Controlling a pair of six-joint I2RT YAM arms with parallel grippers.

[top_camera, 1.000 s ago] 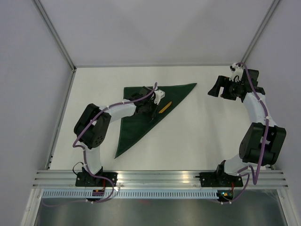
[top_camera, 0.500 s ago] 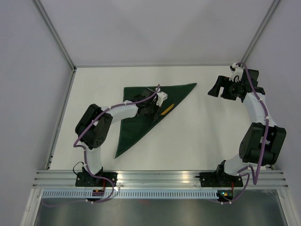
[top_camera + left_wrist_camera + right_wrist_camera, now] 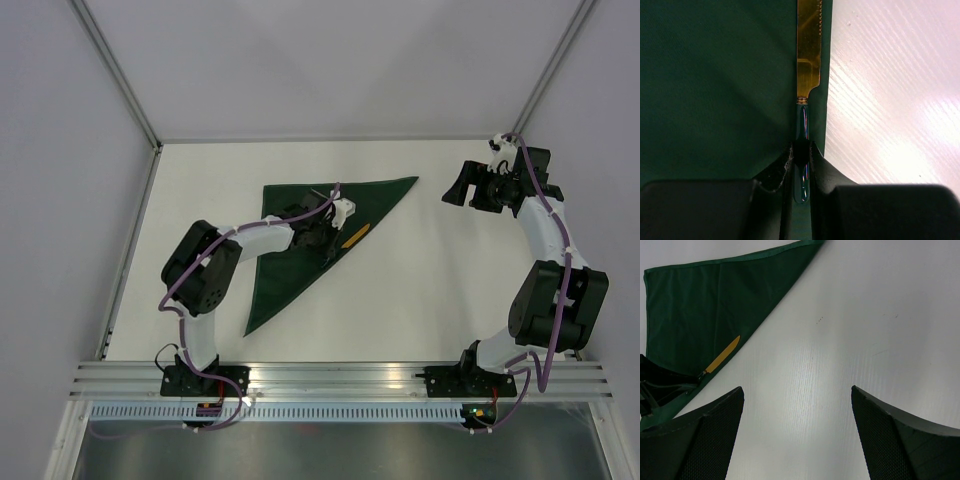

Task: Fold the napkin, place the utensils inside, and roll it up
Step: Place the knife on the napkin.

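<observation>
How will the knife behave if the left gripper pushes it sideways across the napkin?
The knife looks like rigid metal, so it should probably move as one piece without bending. Its flat blade likely won't roll, though the slim glossy handle pinched in the left gripper might slip. The thin napkin may bunch under it rather than stay flat.

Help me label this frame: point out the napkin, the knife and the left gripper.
napkin (image 3: 280, 280), top external view, lower part of the folded triangle.
knife (image 3: 808, 65), left wrist view, gold blade.
left gripper (image 3: 801, 152), left wrist view, between its fingertips, shut on the knife's handle.
</observation>
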